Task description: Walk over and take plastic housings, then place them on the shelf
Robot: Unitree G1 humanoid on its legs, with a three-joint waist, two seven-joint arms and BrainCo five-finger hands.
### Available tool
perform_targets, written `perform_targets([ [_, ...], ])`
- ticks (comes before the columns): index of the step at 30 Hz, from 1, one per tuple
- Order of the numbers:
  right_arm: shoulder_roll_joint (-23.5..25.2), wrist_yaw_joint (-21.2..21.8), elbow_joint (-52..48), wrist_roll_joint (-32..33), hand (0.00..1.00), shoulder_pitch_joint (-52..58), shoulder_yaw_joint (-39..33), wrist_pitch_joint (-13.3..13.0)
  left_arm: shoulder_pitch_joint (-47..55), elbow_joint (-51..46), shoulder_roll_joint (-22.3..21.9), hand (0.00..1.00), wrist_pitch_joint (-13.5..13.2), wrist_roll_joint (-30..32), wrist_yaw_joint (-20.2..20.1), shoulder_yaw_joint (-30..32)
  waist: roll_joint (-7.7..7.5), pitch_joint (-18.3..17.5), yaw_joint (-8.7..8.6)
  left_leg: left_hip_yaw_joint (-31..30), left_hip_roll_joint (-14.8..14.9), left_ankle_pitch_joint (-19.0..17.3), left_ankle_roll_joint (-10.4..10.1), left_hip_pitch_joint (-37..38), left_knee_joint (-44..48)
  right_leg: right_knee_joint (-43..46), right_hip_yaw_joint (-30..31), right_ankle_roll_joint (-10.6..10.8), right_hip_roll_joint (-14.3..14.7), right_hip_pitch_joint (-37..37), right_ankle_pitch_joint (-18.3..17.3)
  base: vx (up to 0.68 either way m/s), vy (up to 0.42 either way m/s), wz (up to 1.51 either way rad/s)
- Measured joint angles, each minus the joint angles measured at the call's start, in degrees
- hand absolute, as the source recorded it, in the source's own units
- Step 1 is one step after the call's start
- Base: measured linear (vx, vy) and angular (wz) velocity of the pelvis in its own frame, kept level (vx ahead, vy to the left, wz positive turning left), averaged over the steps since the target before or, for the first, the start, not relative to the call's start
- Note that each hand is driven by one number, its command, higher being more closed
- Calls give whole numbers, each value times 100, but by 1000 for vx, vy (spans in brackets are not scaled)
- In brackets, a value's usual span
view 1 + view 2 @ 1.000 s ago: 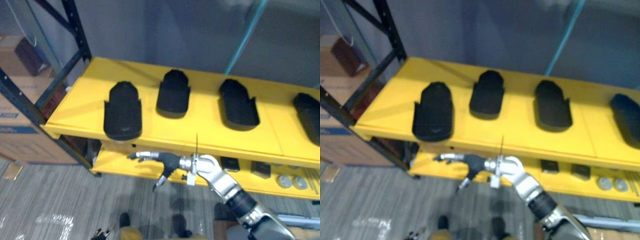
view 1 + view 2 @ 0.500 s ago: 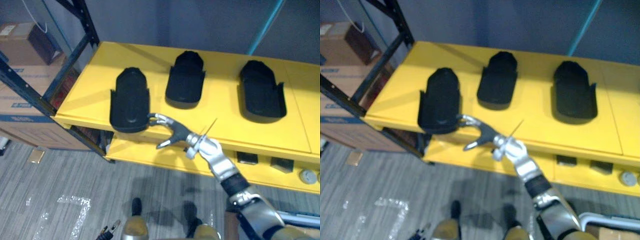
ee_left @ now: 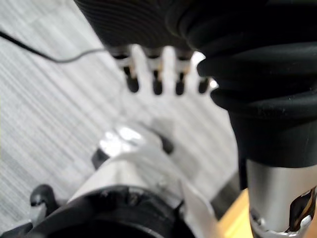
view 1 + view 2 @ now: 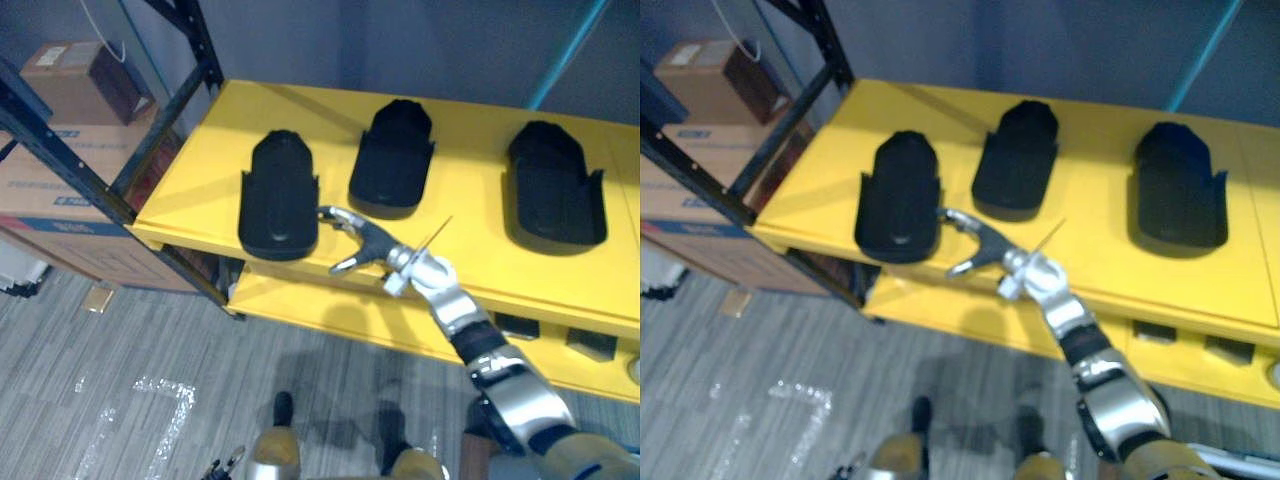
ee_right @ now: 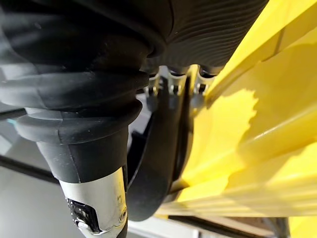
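1. As the right hand [image 4: 368, 240] reaches in from the lower right, its silver fingers are stretched out and its thumb hangs apart below them. It is loose and holds nothing.
2. Its fingertips [image 4: 332, 213] are just beside the right side wall of the nearest black plastic housing [image 4: 278, 195], a long shell with a round far end. I cannot tell if they touch it.
3. That housing lies to the hand's left, on the top yellow metal shelf [image 4: 470, 255], near the front edge. Its long way runs from front to back, so the hand meets its long side, close to the front end.
4. A second black housing [image 4: 393, 160] sits further back, and a third black housing [image 4: 555, 195] lies well apart to the right.
5. Hanging over the grey striped floor [image 3: 44, 114], the left hand [image 3: 157, 84] has relaxed fingers and is empty. The right hand is much nearer.
6. I think the fingers must next go over that side wall so the thumb can close on it.
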Motion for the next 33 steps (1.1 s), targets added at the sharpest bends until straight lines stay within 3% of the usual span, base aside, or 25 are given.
perform_targets([
  [10,249,226,-41,51,0,1,16,90,-2,-174,-4,0,-7,4,0,-2,5,2,13,-8,10,-1,-2,54,0,-126,-65,32,33,147,29,3,-1,2],
  [17,587,-330,-44,39,0,1,22,494,-5,-177,-112,0,-8,6,5,-15,114,62,63,5,37,-6,-3,92,0,-437,-106,42,141,310,192,0,0,0],
  [21,709,-1080,102,-198,0,-1,-24,622,-4,-172,-127,0,-7,5,16,-17,127,69,67,-1,34,-6,-2,110,0,-472,-123,48,146,356,208,-1,-2,1],
  [26,925,-2472,531,-304,0,-9,-877,648,4,-172,-158,0,-61,3,172,-15,132,70,82,34,-9,-1,-2,151,-2,-576,-129,81,122,415,281,-4,3,-1],
  [28,922,-3061,607,-349,0,-8,-1240,594,5,-169,-173,0,-124,3,182,-19,148,78,75,47,-14,0,-2,180,-2,-684,-127,94,126,489,351,-9,6,-2],
  [33,761,-3928,60,-841,0,-6,-1822,196,10,-161,-192,0,-255,2,240,-83,180,80,43,84,15,0,-2,182,-6,-746,-92,79,168,493,399,-23,-1,-3],
])
